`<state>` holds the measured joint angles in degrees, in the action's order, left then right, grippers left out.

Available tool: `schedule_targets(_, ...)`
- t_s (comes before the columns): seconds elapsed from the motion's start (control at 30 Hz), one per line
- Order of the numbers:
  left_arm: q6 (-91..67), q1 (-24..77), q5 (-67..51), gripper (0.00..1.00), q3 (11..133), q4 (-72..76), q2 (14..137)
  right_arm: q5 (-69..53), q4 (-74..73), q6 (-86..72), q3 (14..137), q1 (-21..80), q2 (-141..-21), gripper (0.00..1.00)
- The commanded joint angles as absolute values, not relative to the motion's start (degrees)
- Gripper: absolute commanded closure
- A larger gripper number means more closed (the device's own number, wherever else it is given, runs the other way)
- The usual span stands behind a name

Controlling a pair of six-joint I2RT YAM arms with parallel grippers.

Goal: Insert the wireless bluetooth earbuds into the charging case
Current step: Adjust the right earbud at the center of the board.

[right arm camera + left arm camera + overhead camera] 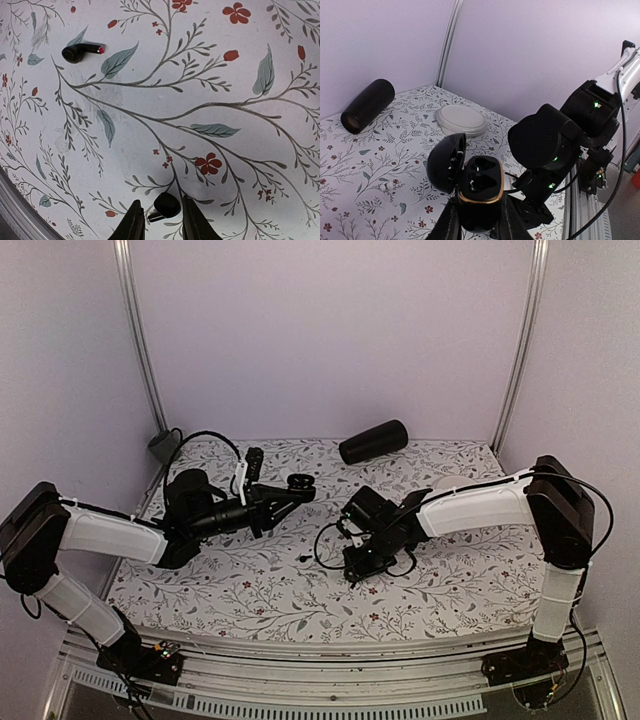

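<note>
At right tool (pixel 162 224), earbud (pixel 167 204) (wrist-only)

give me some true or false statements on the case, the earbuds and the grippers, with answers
1. The left gripper holds the charging case with its lid open. True.
2. Both earbuds already sit in the case. False: its two sockets are empty, and one earbud and the other earbud lie on the table.
3. An earbud lies between the fingers of the right gripper. True.
4. The black cylinder stands upright. False: it lies on its side.
</note>
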<state>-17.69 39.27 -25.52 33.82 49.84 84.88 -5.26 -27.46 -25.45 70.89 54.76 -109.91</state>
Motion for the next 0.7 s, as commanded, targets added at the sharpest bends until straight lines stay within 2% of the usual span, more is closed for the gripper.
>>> schedule_targets(0.0, -18.34, 38.55, -26.53, 1.00, 34.72, 51.68, 85.68, -4.42, -28.31, -26.40, 71.90, 55.13, -110.25, 0.72)
schedule_targets(0.67, -18.46, 38.57, -26.75, 1.00, 34.72, 51.74, 85.62, -4.70, -27.86, -24.88, 72.42, 55.12, -111.88, 0.72)
